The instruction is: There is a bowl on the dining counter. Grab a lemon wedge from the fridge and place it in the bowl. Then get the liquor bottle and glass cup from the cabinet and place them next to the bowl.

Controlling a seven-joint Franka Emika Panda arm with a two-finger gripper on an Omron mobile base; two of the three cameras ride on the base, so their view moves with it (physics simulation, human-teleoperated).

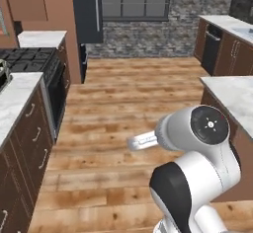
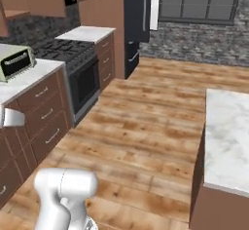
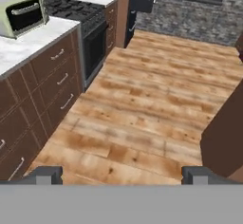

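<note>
1. The gripper (image 3: 121, 173) hangs over the wooden floor (image 3: 142, 109), its 2 fingers spread wide, holding nothing.
2. The black fridge (image 2: 137, 22) stands at 12 o'clock, beyond the stove (image 2: 73, 53).
3. The dining counter (image 2: 226, 141) lies at 3 o'clock.

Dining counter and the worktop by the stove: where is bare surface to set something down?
The dining counter shows bare marble across its visible top. The worktop left of the stove is free toward its front edge, crowded behind by the toaster oven.
</note>
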